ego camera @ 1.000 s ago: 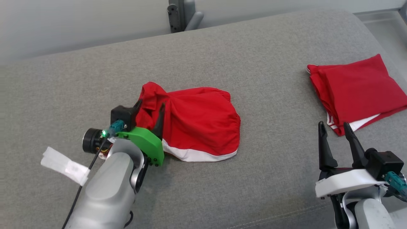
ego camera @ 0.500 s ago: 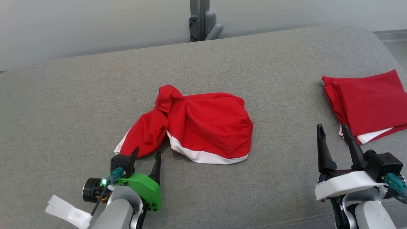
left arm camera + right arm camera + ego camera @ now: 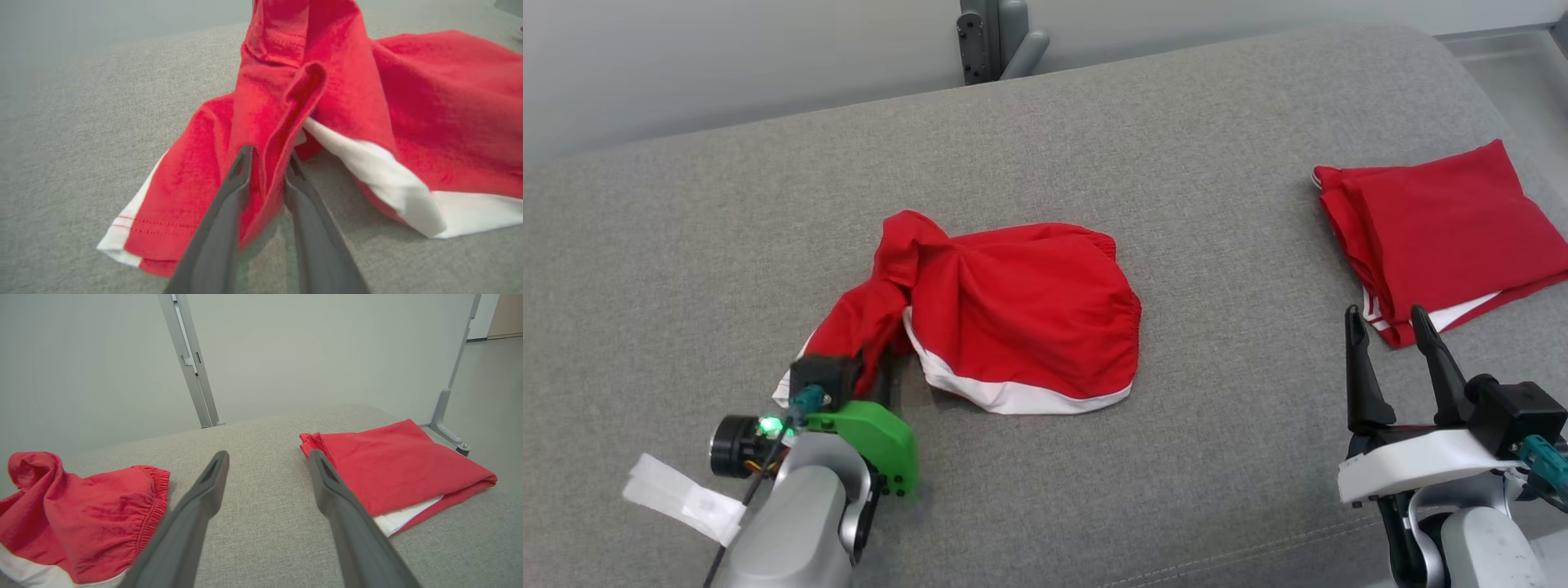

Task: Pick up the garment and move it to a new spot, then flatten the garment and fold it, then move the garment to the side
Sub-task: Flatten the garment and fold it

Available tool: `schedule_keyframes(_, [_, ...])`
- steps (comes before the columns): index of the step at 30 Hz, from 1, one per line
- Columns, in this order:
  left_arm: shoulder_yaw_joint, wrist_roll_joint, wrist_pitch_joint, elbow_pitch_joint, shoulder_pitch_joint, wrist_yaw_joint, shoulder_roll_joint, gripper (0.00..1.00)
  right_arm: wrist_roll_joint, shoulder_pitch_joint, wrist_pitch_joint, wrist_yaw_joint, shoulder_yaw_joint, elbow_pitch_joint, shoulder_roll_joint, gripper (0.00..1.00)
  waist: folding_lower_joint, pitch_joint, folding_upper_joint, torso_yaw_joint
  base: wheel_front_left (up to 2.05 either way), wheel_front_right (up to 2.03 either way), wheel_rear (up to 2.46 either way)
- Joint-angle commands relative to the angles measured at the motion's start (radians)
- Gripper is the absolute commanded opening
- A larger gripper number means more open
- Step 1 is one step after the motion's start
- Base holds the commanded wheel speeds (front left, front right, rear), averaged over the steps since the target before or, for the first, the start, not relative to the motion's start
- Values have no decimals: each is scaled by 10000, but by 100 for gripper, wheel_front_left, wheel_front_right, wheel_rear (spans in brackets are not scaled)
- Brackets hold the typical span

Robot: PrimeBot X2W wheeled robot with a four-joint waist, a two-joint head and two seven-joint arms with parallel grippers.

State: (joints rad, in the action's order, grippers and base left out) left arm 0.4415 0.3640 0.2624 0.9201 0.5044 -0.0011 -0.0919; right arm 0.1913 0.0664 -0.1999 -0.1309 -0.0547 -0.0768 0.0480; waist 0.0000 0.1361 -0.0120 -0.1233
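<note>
Pinching a fold of red garment (image 3: 1021,327) in left pincer (image 3: 269,155); holding right pincer (image 3: 1386,317) splayed, empty, well to garment's right.

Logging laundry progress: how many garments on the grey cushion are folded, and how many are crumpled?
Folded red garments: 1
Crumpled red garments: 1
Total: 2

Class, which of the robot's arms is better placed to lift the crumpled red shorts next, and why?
Left. The left gripper has a fold of the red shorts between its fingers; the right gripper stands open over bare cushion near the folded red garment, apart from the shorts.
</note>
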Motion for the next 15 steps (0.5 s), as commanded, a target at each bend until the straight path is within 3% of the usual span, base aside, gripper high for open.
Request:
schedule_keyframes(1, [-187,-16,26,-152,217,32,-138,0,9,60,-29,6,-35,37,26,100,0,72,120,-35,0,0,0])
schedule_keyframes(7, [-937,-237,25,-961,399,186,-539,0,49,67,-76,6,-41,17,27,100,0,180,120,-19,0,0,0])
schedule_keyframes(15, [-1371,-589,25,-306,1471,210,-1254,0,-5,294,-26,6,213,0,27,100,0,581,120,-427,0,0,0])
